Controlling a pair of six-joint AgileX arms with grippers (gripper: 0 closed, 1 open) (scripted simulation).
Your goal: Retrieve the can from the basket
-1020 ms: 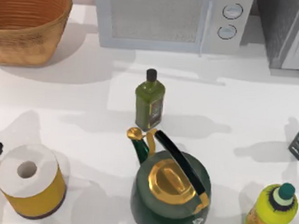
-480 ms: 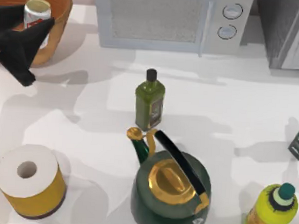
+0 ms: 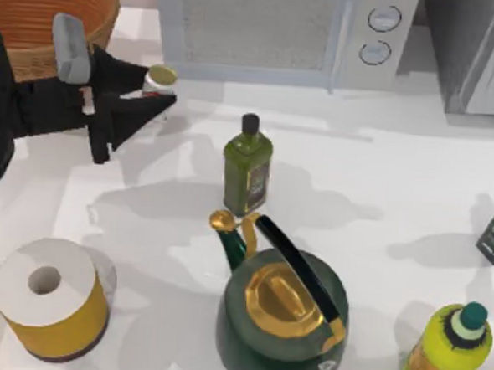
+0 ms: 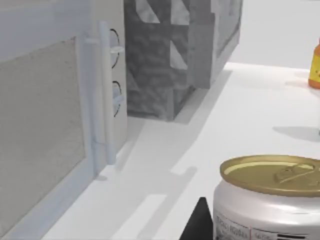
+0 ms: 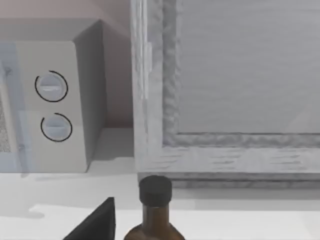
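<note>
Can retrieval looks mostly done, judging from how things lie. Going by size: the pale grey microwave (image 3: 277, 32) stands along the back of the white table (image 3: 381, 185), and the large round orange-brown woven wicker basket (image 3: 48, 9) sits at the table's back left corner with nothing visible on the part of its ribbed inside that shows. The dark green kettle with gold lid (image 3: 283, 315) stands front and centre, the yellow-wrapped white paper roll (image 3: 49, 300) at front left, the green square bottle with black cap (image 3: 247, 164) between kettle and microwave.

My left arm reaches from the left edge across the basket's front rim, and the left gripper (image 3: 156, 96) is out over the table, to the right of the basket and in front of the microwave's left end. Its black fingers (image 3: 121, 114) are closed on the small pale tan can with a light top and some red (image 3: 159, 78); the left wrist view has the can (image 4: 270, 200) close up, gold lid level. The can is outside the basket, held over the tabletop. What remains, I judge, is to set it down on open table and let go. The right gripper (image 5: 95, 222) shows one dark tip beside a brown bottle (image 5: 155, 210); whether it is open I cannot tell
</note>
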